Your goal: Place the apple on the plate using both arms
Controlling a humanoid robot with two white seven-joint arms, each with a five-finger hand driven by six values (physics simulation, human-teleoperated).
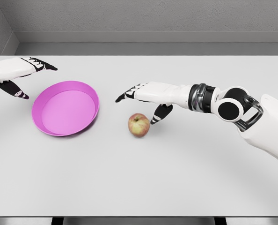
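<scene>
Head view: apple [139, 124] just below right hand [146, 96] open fingers [160, 114].

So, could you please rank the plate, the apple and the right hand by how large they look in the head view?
1. Plate, clearly largest.
2. Right hand, open, fingers extended.
3. Apple, smallest.
All lie at similar depth, so the order seems reliable.

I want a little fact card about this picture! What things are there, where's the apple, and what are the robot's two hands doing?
surface: white table
plate: pink plate, left of the middle, nothing on it
apple: apple on the table, right of the plate, not touching it
right hand: right hand open, above and just behind the apple, thumb pointing down close to it, not gripping
left hand: left hand open, at the left edge, beside the plate's far left rim
apple on plate: not yet
</scene>
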